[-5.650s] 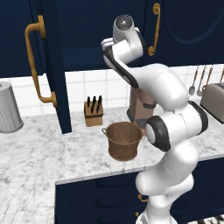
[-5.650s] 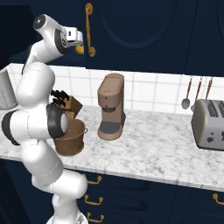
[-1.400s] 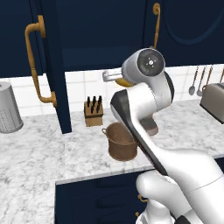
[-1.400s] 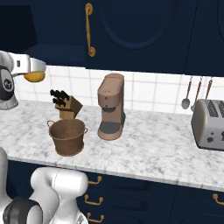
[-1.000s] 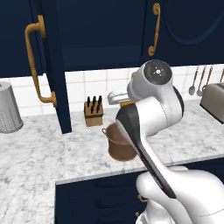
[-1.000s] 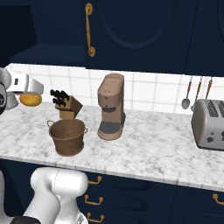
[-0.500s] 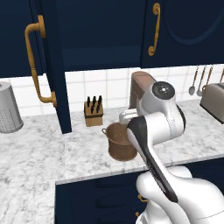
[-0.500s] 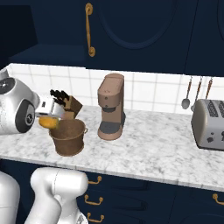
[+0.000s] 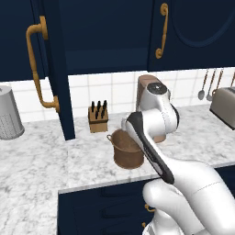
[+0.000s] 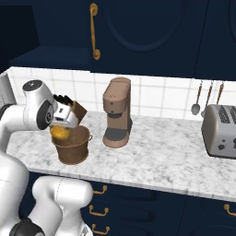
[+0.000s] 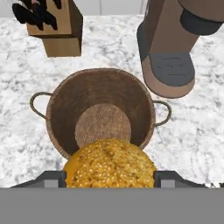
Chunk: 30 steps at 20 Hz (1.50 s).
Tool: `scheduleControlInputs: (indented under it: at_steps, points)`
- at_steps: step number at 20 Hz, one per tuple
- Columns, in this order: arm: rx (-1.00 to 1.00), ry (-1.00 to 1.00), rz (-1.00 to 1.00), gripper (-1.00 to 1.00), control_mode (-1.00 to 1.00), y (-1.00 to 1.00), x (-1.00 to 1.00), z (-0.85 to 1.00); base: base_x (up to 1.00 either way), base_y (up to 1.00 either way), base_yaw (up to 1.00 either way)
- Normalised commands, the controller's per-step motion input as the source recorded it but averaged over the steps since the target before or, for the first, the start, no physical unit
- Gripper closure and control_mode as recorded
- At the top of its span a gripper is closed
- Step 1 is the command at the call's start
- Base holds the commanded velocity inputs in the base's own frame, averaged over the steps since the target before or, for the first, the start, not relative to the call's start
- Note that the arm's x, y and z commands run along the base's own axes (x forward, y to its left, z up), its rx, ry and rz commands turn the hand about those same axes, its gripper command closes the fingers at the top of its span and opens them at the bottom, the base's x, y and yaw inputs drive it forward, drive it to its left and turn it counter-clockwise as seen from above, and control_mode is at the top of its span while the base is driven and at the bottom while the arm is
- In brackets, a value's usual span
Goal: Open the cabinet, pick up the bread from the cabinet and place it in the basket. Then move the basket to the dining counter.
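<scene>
While the gripper (image 10: 62, 132) holds the seeded, round orange bread (image 11: 109, 164) between its fingers, the bun hangs just above the near rim of the woven brown basket (image 11: 100, 111) at centre frame, apparently not yet inside. A wooden knife block (image 11: 54, 26) stands upper left, a smooth brown coffee machine (image 11: 173, 48) upper right.

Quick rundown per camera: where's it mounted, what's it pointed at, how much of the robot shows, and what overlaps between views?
Left base view: behind the arm's left, facing the counter; round brown basket, knife block; white arm lower right.
Right base view: behind its right; gripper holding the orange-yellow bread over the basket, brown coffee machine, toaster; arm lower left.
Hand view: looks down into the basket, bread between the fingertips.
Shared: basket, knife block, coffee machine.
</scene>
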Motion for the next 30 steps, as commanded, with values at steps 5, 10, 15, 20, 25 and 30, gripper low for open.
scheduleControlInputs:
  at_steps: [5, 10, 15, 20, 25, 30]
  points:
    - [0.01, 0.26, 0.0, 1.0, -1.0, 0.03, 0.32, -0.52, 0.0, 0.0, 0.0]
    - [0.0, 0.09, 0.0, 1.0, -1.0, 0.11, 0.26, -0.5, 0.0, 0.0, 0.0]
    - [0.0, 0.0, 0.0, 1.0, -1.0, 0.09, 0.17, -0.31, 0.0, 0.0, 0.0]
    - [0.0, 0.01, 0.0, -1.0, -1.0, 0.0, 0.02, -0.32, 0.0, 0.0, 0.0]
    - [0.0, 0.0, 0.0, -1.0, -1.0, 0.0, 0.0, -0.18, 0.0, 0.0, 0.0]
    - [0.0, 0.0, 0.0, -1.0, -1.0, 0.0, 0.0, -0.03, 0.0, 0.0, 0.0]
